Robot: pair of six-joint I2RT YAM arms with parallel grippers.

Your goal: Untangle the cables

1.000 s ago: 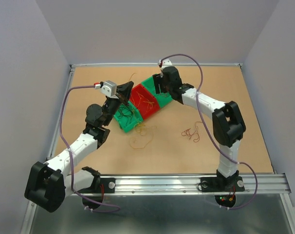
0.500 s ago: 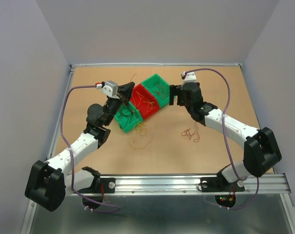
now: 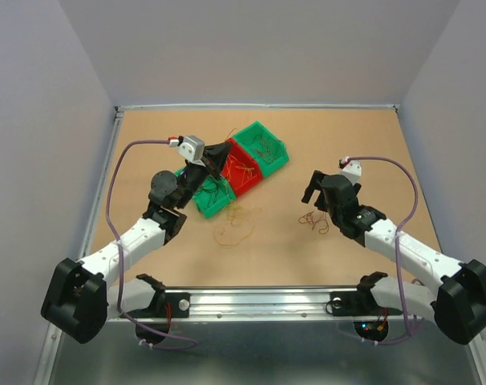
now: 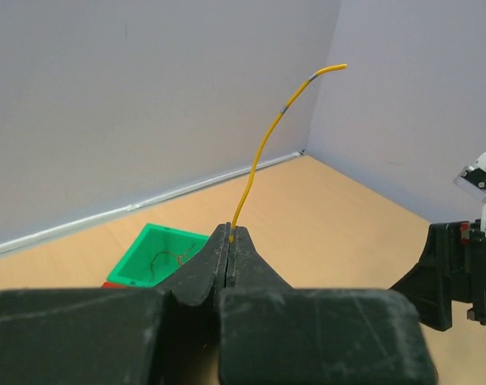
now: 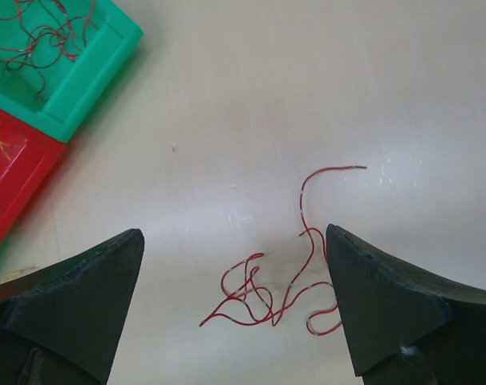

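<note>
Left tool (image 4: 229, 234) pinches yellow cable (image 4: 262, 150) rising upright; right tool (image 5: 231, 234) gapes over red cables (image 5: 253, 290).

Lower end of yellow cable (image 4: 261, 147) hidden inside left gripper (image 4: 230, 241); red bin (image 5: 9, 170) cropped.

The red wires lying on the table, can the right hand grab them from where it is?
Probably yes. The right hand is open and hovers right over the red wires, and nothing lies between them.
</note>
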